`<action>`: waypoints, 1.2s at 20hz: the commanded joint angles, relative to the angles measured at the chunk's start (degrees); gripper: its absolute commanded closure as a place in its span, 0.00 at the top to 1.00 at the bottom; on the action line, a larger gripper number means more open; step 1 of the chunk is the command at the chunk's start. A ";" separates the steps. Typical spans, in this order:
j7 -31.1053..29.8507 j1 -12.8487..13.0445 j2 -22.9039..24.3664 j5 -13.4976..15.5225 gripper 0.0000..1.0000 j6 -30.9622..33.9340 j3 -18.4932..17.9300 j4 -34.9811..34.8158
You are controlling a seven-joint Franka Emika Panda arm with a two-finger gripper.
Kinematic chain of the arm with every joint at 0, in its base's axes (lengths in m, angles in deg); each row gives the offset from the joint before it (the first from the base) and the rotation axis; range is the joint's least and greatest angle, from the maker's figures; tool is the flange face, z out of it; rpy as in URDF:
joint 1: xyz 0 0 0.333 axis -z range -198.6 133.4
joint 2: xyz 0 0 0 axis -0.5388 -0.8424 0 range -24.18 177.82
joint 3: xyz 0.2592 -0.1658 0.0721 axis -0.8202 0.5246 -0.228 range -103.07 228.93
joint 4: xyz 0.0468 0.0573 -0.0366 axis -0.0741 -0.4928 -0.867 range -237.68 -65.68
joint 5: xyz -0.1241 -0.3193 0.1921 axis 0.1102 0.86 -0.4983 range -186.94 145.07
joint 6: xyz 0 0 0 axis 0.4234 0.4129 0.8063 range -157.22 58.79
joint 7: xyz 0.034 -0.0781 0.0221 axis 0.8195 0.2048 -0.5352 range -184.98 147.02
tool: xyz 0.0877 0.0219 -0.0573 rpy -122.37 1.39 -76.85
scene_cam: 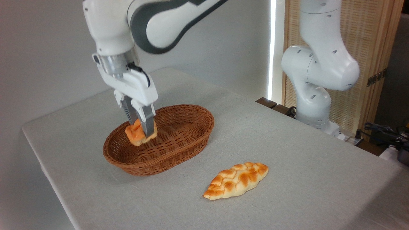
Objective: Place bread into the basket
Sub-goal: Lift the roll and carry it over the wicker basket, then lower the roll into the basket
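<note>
Got my claw (142,131) pinching the bread (138,135), hanging it over the left half of the basket (188,140) (braided loaf (235,180) sits on the table (287,153), well apart).

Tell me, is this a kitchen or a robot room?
Most likely a robot lab, not a kitchen. A white robot arm stands beside a plain cloth-covered table, cables lie at the right, and its gripper holds a bun over a basket.
</note>
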 commanded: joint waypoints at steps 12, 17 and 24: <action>-0.35 -0.56 -2.91 -1.56 1.00 -5.46 0.22 -0.08; 0.26 -0.56 -2.91 -1.56 1.00 -5.46 0.22 -0.08; 11.31 -6.26 4.11 -1.48 1.00 -2.49 0.22 0.18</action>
